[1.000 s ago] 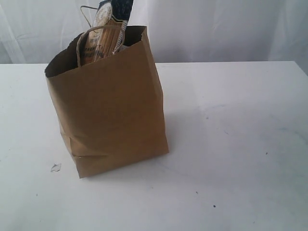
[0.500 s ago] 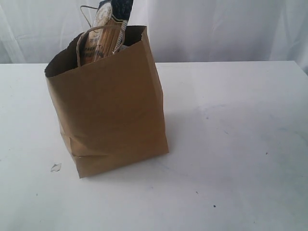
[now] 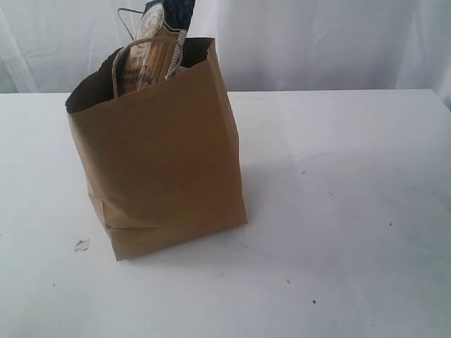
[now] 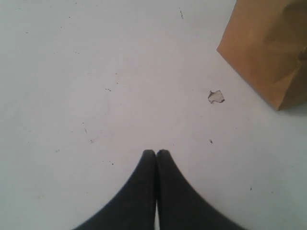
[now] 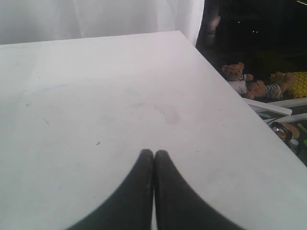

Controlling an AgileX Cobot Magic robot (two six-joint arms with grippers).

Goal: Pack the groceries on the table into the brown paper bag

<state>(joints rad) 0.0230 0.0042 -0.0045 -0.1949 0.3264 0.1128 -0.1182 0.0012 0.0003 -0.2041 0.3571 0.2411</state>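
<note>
On the left half of the table (image 3: 338, 211), as the exterior view shows it, the brown paper bag (image 3: 165, 155) stands upright with its mouth open. The long spaghetti packet (image 3: 161, 28) pokes out well above the rim, tilted toward a back corner. It looks too long to sink inside, so it probably leans on the bag's wall for support. Whatever else the bag holds is hidden behind the paper, and no other groceries lie on the tabletop in any view. By that, the packing appears finished or very nearly so.

Neither arm shows in the exterior view. The left gripper (image 4: 156, 152) has its two dark tips pressed together with nothing between them. It hovers over bare tabletop, with the bag's lower corner off to one side. A small pale scrap (image 4: 216, 97) lies flat on the table just beside that corner, apart from both bag and gripper. I cannot tell whether it is a crumb of food or torn paper.

The right gripper (image 5: 154, 152) is likewise closed on nothing, over the bare right part of the table near its edge. The bag is out of its view. Both grippers seem parked clear of the bag because nothing is left to carry
</note>
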